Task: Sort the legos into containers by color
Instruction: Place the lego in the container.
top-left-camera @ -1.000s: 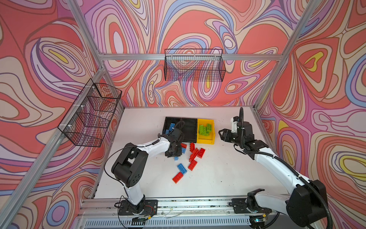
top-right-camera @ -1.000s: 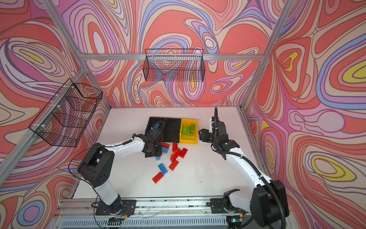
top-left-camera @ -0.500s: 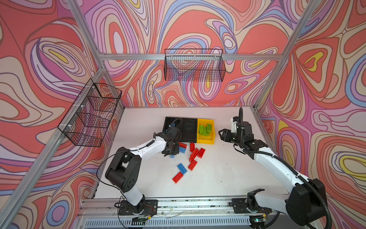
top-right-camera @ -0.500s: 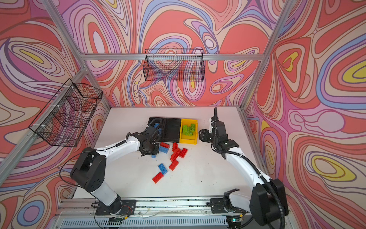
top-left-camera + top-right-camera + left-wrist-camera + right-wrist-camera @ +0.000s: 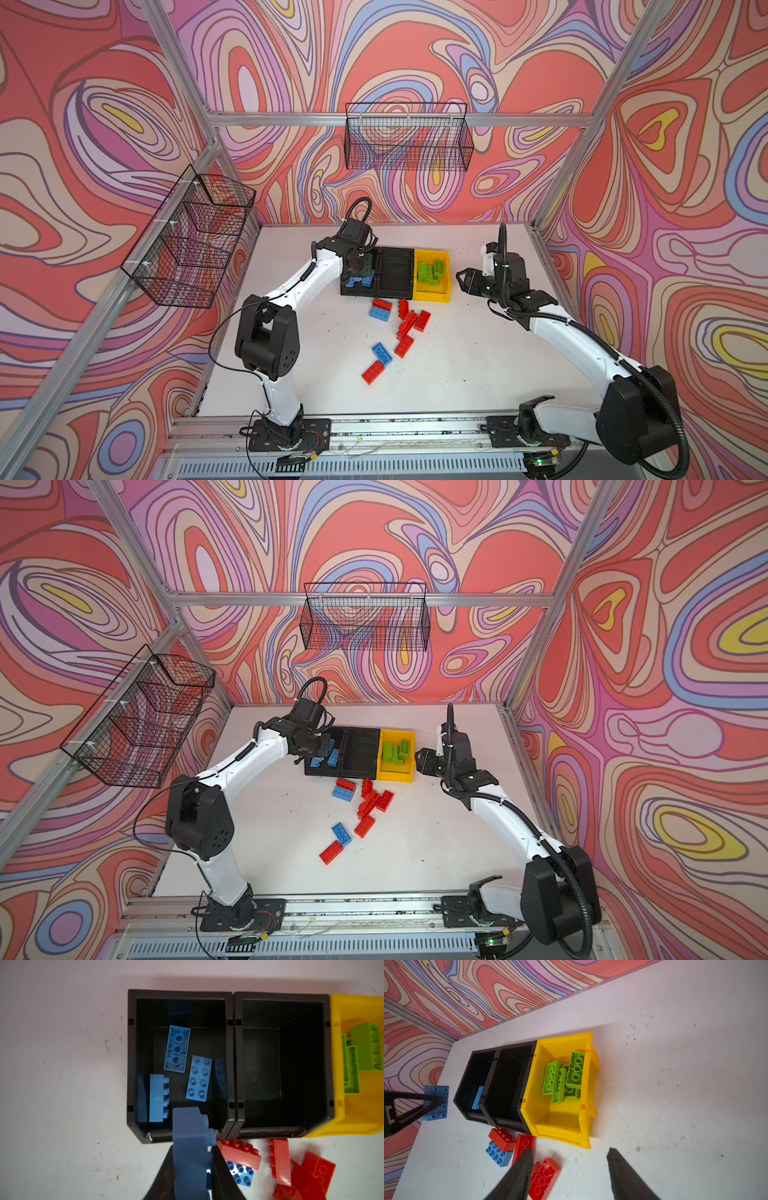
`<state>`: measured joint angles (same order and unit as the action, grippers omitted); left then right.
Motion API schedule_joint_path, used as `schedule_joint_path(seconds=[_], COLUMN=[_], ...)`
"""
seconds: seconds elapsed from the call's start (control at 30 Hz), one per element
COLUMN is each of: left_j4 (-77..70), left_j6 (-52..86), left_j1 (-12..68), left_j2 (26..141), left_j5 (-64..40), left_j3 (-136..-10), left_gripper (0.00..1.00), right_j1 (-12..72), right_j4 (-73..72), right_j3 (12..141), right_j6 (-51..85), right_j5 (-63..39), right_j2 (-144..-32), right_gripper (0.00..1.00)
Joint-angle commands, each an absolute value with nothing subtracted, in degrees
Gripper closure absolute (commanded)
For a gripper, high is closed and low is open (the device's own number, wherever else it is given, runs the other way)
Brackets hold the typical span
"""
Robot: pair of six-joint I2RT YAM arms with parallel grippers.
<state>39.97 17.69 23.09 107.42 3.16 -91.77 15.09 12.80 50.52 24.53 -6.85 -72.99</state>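
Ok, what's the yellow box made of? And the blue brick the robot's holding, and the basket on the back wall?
The yellow box looks like moulded plastic: smooth, slightly shiny, one solid colour. The blue brick looks like hard plastic too, with smooth faces and moulded studs. The basket seems to be thin black wire, probably coated metal: you see right through its grid.

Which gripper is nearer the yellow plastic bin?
Right. The right gripper hangs open beside the yellow plastic bin; the left gripper holds a blue studded brick over the far black plastic bin.
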Motion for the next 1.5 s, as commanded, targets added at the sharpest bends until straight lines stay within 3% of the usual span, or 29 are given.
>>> schedule_joint_path(seconds=[0.0,0.4,0.5,0.67,0.87,1.17,1.47], left_j4=[42.37,40.33,41.66,41.12,42.50,43.12,33.49], left_j6=[15.11,14.60,14.24,13.71,13.79,13.50,28.46], left_j1=[22.87,21.37,21.36,21.19,20.98,20.13,20.25], left_j2=[112.93,125.04,127.06,126.30,122.02,106.37,94.09], left_j5=[3.24,0.10,0.32,0.37,0.54,2.46,-12.54], left_j3=[-96.72,-105.50,-108.01,-108.18,-107.32,-95.84,-72.19], left_gripper=[0.79,0.76,0.70,0.51,0.48,0.50,0.55], right_j1=[15.27,15.21,15.23,15.21,15.21,15.21,15.21], right_j4=[12.25,12.83,13.08,13.27,13.25,12.51,12.54], right_j3=[52.28,51.78,51.94,51.51,51.24,50.12,50.11], right_j6=[24.57,24.87,24.87,25.05,25.22,25.47,25.31], right_j5=[-6.54,-5.72,-5.45,-5.39,-5.58,-6.18,-6.69], right_j2=[-72.71,-71.54,-71.20,-70.77,-70.71,-71.09,-71.81], right_gripper=[0.38,0.38,0.38,0.38,0.38,0.38,0.38])
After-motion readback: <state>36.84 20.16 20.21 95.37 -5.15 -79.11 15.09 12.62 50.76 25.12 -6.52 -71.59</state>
